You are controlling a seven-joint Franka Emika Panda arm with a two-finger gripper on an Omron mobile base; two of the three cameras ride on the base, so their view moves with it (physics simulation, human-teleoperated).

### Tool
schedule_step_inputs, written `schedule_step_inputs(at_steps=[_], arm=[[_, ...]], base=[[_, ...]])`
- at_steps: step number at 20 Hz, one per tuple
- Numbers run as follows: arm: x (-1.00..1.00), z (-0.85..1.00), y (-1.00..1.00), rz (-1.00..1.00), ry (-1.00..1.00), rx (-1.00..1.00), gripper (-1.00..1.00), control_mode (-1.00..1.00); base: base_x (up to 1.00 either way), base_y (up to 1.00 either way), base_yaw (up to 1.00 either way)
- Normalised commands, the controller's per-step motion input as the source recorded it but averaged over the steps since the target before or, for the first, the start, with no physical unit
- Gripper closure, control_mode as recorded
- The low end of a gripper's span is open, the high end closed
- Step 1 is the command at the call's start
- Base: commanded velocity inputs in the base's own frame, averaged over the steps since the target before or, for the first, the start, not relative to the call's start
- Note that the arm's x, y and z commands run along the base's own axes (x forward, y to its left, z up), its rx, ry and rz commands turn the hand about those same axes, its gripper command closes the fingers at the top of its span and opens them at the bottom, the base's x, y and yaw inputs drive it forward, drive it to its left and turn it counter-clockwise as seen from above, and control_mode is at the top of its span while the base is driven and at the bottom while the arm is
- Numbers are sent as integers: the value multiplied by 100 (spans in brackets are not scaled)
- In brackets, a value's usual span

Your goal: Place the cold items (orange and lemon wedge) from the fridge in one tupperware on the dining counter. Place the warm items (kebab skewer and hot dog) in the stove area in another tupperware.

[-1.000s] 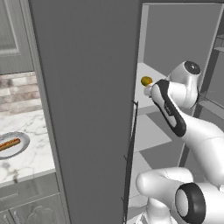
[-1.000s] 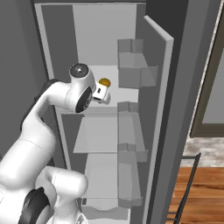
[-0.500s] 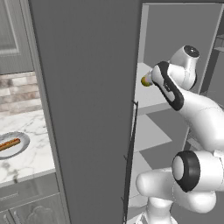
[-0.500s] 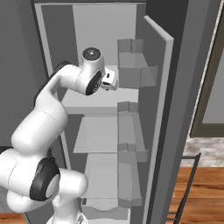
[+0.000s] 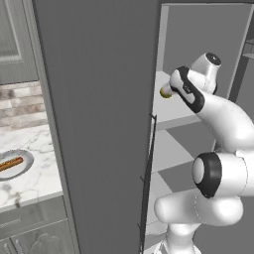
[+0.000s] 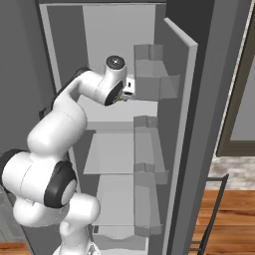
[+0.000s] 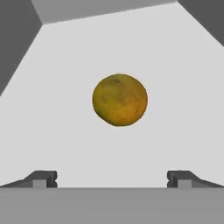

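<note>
Step in hand looks like the reach for the orange, first of the cold items: arm is inside the fridge w/ the claw aimed straight at the fruit. Claw is released, jaws spread wide w/ nothing btwn them; the two dark tips sit low in the hand view, orange centred above the gap but apart from both, no contact. Orange rests on a pale grey upper shelf, roughly mid-shelf, clear of the walls; from the left base view it peeks out just past the wrist. Lemon wedge can't be made out here. Next move, as I judge it: push fwd along the same line until the fruit sits btwn the fingers, then close gently. It's round and could roll toward the back wall if nudged off-centre, so keep the approach square. After that, back out w/o clipping the door bins on the open door side. Surroundings: fridge interior is plain grey, several shelves below, door swung wide. Left of the fridge a marble-topped table over grey cabinets carries a round grey plate w/ the hot dog on it, untouched. Wood floor shows to the right.
</note>
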Motion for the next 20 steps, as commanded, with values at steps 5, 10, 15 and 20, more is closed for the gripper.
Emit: schedule_step_inputs(at_steps=[5, 10, 15, 20], arm=[[46, -16, 1, 7, -12, -7, -100, -100], [28, -2, 1, 0, -9, -17, -100, -100], [35, -3, 14, 0, 0, -14, -100, -100], [36, 0, 1, 1, 3, -1, -100, -100]], base=[[0, 0, 0], [0, 0, 0], [0, 0, 0], [0, 0, 0]])
